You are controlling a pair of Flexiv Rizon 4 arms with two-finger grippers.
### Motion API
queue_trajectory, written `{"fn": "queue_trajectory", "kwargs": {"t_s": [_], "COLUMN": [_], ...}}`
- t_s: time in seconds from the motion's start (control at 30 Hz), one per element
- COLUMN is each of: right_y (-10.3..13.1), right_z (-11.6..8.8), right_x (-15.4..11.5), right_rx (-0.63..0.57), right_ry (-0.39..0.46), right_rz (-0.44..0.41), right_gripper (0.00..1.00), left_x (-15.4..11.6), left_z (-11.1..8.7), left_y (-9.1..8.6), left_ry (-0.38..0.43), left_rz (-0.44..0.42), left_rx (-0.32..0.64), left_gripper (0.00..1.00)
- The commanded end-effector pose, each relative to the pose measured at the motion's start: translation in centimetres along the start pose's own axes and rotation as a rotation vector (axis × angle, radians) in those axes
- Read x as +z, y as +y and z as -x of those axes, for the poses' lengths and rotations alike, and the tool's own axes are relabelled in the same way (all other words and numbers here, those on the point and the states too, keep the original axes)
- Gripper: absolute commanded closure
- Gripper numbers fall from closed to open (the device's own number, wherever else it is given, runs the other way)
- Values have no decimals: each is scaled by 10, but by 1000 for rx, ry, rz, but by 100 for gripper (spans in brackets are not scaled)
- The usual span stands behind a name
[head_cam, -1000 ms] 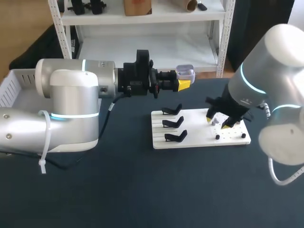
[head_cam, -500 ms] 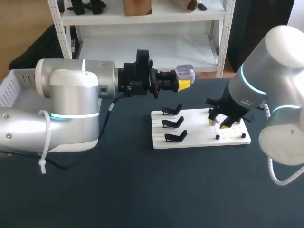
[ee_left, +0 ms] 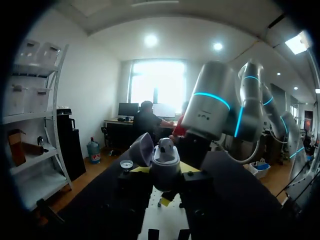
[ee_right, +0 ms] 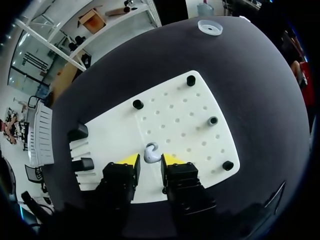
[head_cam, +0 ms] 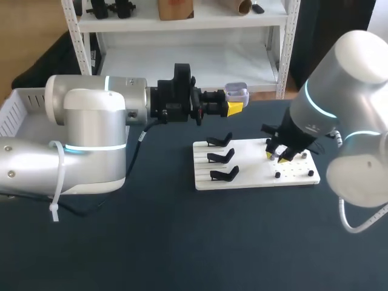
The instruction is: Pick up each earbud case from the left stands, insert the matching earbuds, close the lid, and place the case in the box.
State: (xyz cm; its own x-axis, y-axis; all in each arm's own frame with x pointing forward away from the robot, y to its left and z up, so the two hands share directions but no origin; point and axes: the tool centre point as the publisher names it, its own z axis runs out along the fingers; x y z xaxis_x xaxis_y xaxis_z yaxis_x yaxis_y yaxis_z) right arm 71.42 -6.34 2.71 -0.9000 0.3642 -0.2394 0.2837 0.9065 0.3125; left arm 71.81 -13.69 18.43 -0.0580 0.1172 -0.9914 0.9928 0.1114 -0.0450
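1. a white basket [head_cam: 18, 112] stands at the far left edge of the dark table [head_cam: 182, 242], beside the left arm's base.
2. the left arm comes in from the left and stretches level above the table. the left gripper [head_cam: 234, 105] is clenched on an earbud case [head_cam: 237, 93], which it holds in the air, behind the board and well above it.
3. in the left wrist view the earbud case's lid [ee_left: 142, 149] stands open, tipped back to one side.
4. a white board [head_cam: 254, 177] lies flat on the table, right of the middle. three black stands [head_cam: 220, 156] sit in a column on its left part.
5. the board's right part is dotted with holes and carries a few black pegs [ee_right: 137, 104].
6. a small white earbud [ee_right: 151, 152] sits between the right gripper's jaws, at the board's right part.
7. the right arm comes in from the right and the right gripper hangs low over the board. whether it grips the earbud or is released cannot be told.
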Motion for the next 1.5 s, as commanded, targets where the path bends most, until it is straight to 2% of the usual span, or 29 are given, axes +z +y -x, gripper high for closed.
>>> {"fn": "queue_trajectory", "kwargs": {"t_s": [0.03,0.33,0.37,0.4,0.57,0.7,0.83,1.03,1.1,1.3,1.5], "right_y": [2,1,1,1,1,0,2,4,6,13,32], "right_z": [1,2,2,1,0,-1,-1,0,1,10,16], "right_x": [3,4,4,4,2,-10,-23,-53,-68,-121,-180], "right_rx": [0,3,3,4,7,58,65,52,30,11,-90], "right_ry": [8,9,9,10,12,39,71,119,130,181,131], "right_rz": [-5,-10,-11,-14,-23,-11,-40,-68,-90,-78,-74], "right_gripper": [76,87,91,100,100,100,100,100,100,100,100], "left_x": [0,0,0,0,0,0,0,0,0,0,0], "left_z": [-1,-1,-1,-1,-1,-1,-1,-1,-1,-1,-1], "left_y": [-1,-1,-1,-1,-1,-1,-1,-1,-1,-1,-1], "left_ry": [-3,-3,-3,-3,-3,-3,-3,-3,-3,-3,-3], "left_rz": [6,6,6,6,6,6,6,6,6,6,6], "left_rx": [1,1,1,1,1,1,1,1,1,1,1], "left_gripper": [100,100,100,100,100,100,100,100,100,100,100]}}
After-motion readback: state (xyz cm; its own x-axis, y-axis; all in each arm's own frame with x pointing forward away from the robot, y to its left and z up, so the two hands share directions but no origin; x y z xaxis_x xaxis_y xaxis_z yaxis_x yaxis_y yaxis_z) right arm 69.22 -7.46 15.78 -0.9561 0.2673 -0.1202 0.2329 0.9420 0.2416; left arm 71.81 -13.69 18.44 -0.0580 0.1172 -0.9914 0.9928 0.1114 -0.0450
